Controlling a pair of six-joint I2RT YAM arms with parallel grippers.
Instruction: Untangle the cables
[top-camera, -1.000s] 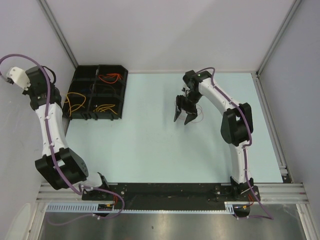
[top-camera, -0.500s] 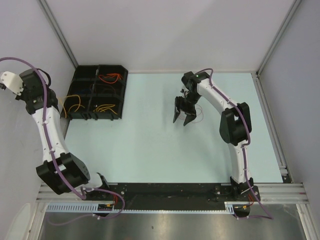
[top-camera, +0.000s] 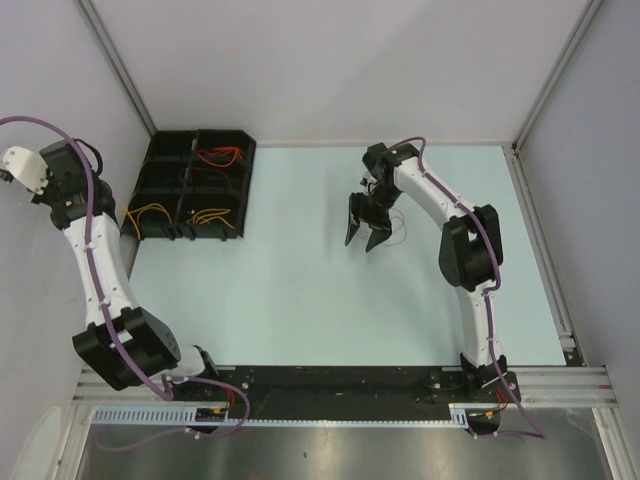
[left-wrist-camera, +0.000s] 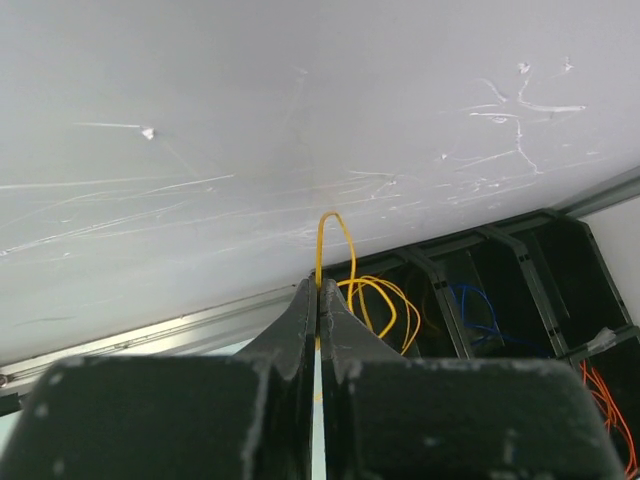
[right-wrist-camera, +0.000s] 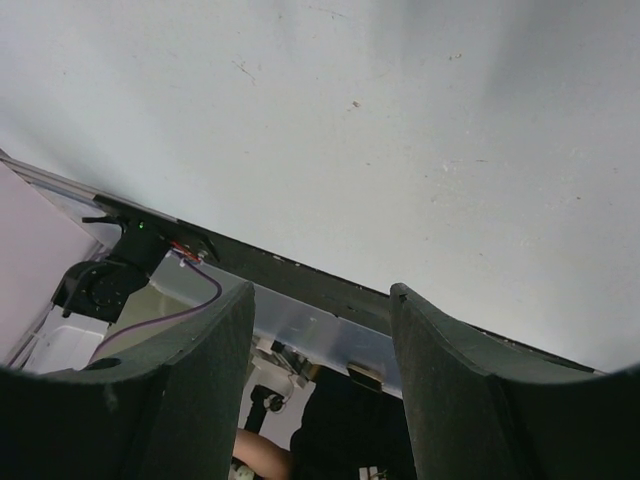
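Presently, the left end effector (left-wrist-camera: 318, 300) is clamped shut on a yellow cable (left-wrist-camera: 335, 225). The strand passes between the closed fingertips and arches in a narrow loop just beyond them. Its remaining coils fall into the nearest compartment of the black tray (top-camera: 172, 150). The pinch is near one end of the cable, which in my judgement lets the slack hang into the compartment instead of bunching at the fingers.

The left arm is held high and off the left edge of the surface (top-camera: 280, 290), close to the side wall. That position suits drawing the yellow cable out clear of the tray's dividers, or lowering it in; which of the two cannot be told.

Other compartments each hold their own cable:
- red cable (top-camera: 222, 155), in a far compartment
- orange cable (top-camera: 212, 215), in a near compartment
- blue cable (left-wrist-camera: 478, 305), seen clearly only in the left wrist view

This sorting indicates the task is well advanced.

The right end effector (top-camera: 363, 238) stands open and holds nothing, fingers pointing down over the middle of the surface. A thin loose cable (top-camera: 400, 228) lies just beside it, on the side toward the right wall. Its colour is too faint to confirm. The open jaws fit readiness for a pick, though the right wrist view shows no cable between them.
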